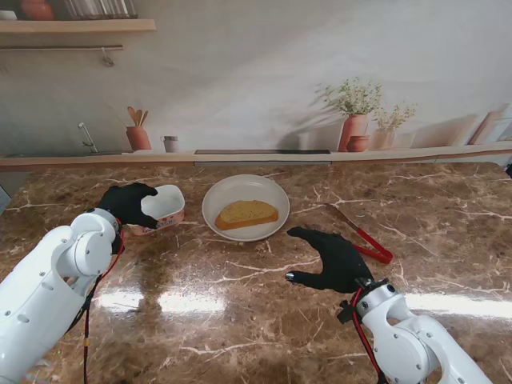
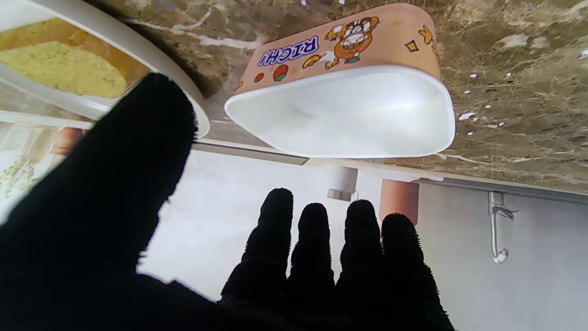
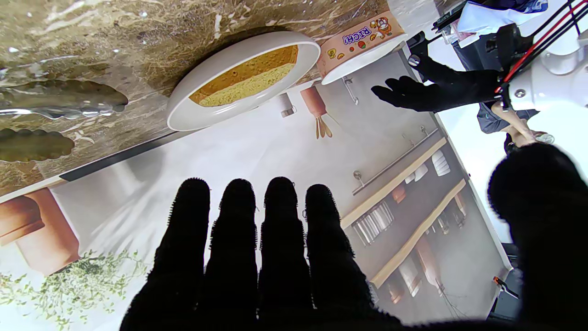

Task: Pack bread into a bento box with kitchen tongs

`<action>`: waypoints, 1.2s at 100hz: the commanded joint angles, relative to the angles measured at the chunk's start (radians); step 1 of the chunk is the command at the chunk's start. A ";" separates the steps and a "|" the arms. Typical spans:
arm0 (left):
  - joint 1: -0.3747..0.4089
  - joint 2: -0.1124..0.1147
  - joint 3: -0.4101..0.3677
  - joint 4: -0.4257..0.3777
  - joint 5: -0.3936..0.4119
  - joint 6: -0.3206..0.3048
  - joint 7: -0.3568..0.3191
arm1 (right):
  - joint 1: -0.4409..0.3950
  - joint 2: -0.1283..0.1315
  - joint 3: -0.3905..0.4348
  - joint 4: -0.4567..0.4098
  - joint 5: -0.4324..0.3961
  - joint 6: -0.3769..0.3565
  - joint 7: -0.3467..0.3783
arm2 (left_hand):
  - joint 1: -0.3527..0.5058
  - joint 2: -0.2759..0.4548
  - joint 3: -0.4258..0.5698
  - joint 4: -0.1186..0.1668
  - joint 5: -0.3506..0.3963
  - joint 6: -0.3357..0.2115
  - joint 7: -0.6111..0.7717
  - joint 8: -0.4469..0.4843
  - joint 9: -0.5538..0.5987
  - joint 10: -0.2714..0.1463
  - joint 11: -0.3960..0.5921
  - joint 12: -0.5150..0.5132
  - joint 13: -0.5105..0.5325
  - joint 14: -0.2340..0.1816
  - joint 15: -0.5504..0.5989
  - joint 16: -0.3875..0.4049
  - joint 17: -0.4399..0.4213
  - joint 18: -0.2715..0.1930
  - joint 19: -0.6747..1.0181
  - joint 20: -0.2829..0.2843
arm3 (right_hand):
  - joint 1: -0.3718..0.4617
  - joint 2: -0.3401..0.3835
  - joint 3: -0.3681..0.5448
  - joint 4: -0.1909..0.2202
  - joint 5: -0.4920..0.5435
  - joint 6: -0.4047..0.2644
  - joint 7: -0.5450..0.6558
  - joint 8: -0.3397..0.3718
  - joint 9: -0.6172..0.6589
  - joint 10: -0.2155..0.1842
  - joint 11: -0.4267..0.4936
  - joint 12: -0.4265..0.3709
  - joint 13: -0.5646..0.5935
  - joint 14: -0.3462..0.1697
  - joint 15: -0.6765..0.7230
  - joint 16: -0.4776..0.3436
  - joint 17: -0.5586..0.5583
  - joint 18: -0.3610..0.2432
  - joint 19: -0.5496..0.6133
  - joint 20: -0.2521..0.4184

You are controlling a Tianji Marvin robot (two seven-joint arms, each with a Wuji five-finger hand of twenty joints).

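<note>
Resting on a white plate (image 1: 220,194) near the middle of the brown marble bench (image 1: 240,304), a single slice of bread (image 1: 246,214) lay flat with its crust turned toward me. The plate and its bread also showed in the right wrist view, plate (image 3: 193,117) and bread (image 3: 248,78), and partly in the left wrist view, where the bread (image 2: 59,69) sat inside the plate's rim (image 2: 138,46).

Just to the left of the plate stood the bento box (image 1: 164,206), a small pink tub with a white inside and cartoon printing on its wall (image 2: 340,46); nothing could be seen in it. The left robot hand (image 1: 128,202), in a black glove, was at the box's left side with fingers (image 2: 312,248) spread and thumb apart, holding nothing; whether it touched the box could not be told from the stand's view, while the left wrist view showed a gap between fingertips and box.

The tongs (image 1: 364,236), with red handles and metal arms, lay on the bench to the right of the plate, slanting toward me. The right robot hand (image 1: 332,260) hovered just beside them, nearer to me and to their left, fingers (image 3: 239,239) straight and apart, clasping nothing. The scalloped metal tong tips (image 3: 59,99) appeared in the right wrist view.
</note>
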 commanded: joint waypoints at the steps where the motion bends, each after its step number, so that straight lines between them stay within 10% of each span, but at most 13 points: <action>1: -0.026 0.000 0.012 0.027 -0.009 0.006 -0.014 | -0.004 -0.002 -0.003 0.008 0.007 0.006 0.012 | -0.004 -0.044 0.029 -0.022 -0.015 0.004 0.030 0.022 0.022 0.009 0.019 0.014 0.033 0.002 0.031 0.022 0.008 -0.042 0.047 0.024 | 0.008 0.017 -0.002 0.033 0.012 -0.025 -0.010 -0.008 0.010 -0.024 -0.013 0.016 -0.004 -0.023 -0.009 0.021 -0.008 -0.005 -0.008 -0.004; 70: -0.268 -0.003 0.268 0.358 -0.088 -0.032 -0.012 | 0.001 -0.002 -0.005 0.010 0.026 0.034 0.027 | 0.008 -0.060 0.086 -0.029 0.073 -0.046 0.236 0.142 0.203 0.009 0.104 0.093 0.221 0.039 0.127 0.120 0.139 0.011 0.177 0.091 | 0.017 0.015 -0.004 0.032 0.019 -0.029 -0.006 -0.006 0.018 -0.026 -0.010 0.026 0.003 -0.019 -0.005 0.030 -0.005 0.002 -0.004 0.011; 91: -0.290 -0.015 0.307 0.413 -0.091 -0.034 0.066 | 0.002 -0.001 -0.005 0.009 0.029 0.043 0.033 | 0.101 -0.038 0.157 -0.018 0.270 -0.186 0.442 0.255 0.457 -0.032 0.169 0.153 0.435 0.071 0.250 0.211 0.294 0.080 0.338 0.150 | 0.020 0.019 -0.006 0.032 0.022 -0.029 -0.005 -0.006 0.024 -0.026 -0.007 0.029 0.004 -0.017 -0.003 0.032 -0.003 0.005 -0.001 0.016; 96: -0.289 -0.017 0.310 0.418 -0.086 -0.028 0.085 | 0.002 -0.001 -0.005 0.009 0.029 0.044 0.034 | 0.188 -0.061 0.102 -0.081 0.335 -0.247 0.510 0.205 0.548 -0.030 0.184 0.167 0.517 0.082 0.290 0.238 0.355 0.116 0.390 0.164 | 0.022 0.020 -0.006 0.032 0.023 -0.030 -0.004 -0.006 0.025 -0.026 -0.006 0.030 0.005 -0.016 -0.003 0.033 -0.004 0.005 -0.001 0.017; 120: -0.255 -0.019 0.283 0.401 -0.080 -0.010 0.105 | 0.008 -0.003 -0.009 0.018 0.029 0.046 0.025 | 0.301 -0.035 0.100 -0.067 0.550 -0.314 0.638 0.001 0.913 -0.025 -0.084 0.386 0.707 0.103 0.370 0.290 0.486 0.189 0.509 0.169 | 0.032 0.030 -0.014 0.031 0.028 -0.031 -0.002 -0.006 0.031 -0.027 -0.002 0.035 0.008 -0.015 0.000 0.036 -0.002 0.007 0.002 0.021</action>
